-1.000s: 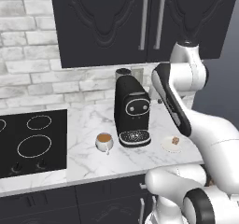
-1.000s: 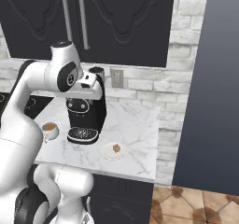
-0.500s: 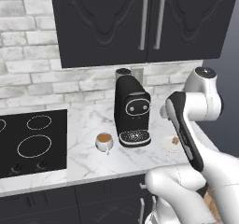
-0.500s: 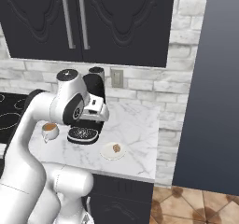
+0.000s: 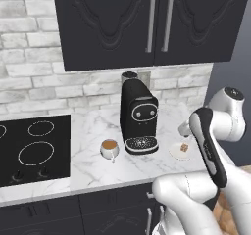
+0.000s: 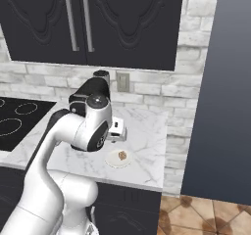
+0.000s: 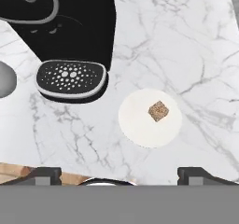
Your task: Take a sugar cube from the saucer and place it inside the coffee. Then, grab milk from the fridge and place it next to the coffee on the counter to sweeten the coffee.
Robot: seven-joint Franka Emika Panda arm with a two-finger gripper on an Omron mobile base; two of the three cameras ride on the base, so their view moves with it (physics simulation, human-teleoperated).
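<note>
The sugar cube (image 7: 158, 111) lies a little off centre on the saucer (image 7: 140, 125), which rests on the counter (image 7: 186, 45) right of the black coffee machine (image 5: 138, 116). My gripper (image 7: 121, 174) hovers above the saucer, open, its fingertips (image 7: 198, 174) wide apart with nothing between them. From the sides, the hand (image 6: 116, 130) hangs just above the saucer (image 6: 115, 160) and cube (image 6: 122, 155). The coffee (image 5: 109, 148) stands left of the machine, brown liquid showing. The saucer (image 5: 177, 153) and cube (image 5: 185, 146) lie below the gripper (image 5: 183, 129). The milk is out of view.
A black hob (image 5: 29, 148) lies at the counter's left. Dark wall cabinets (image 5: 147, 23) hang above it. A tall dark grey panel (image 6: 215, 82) stands past the counter's right end; whether it is the fridge I cannot tell. The machine's drip tray (image 7: 70, 78) sits close to the saucer.
The arm has swung from in front of the coffee machine rightward and down, so the hand now hangs over the saucer. Cup, saucer and cube have not moved.
</note>
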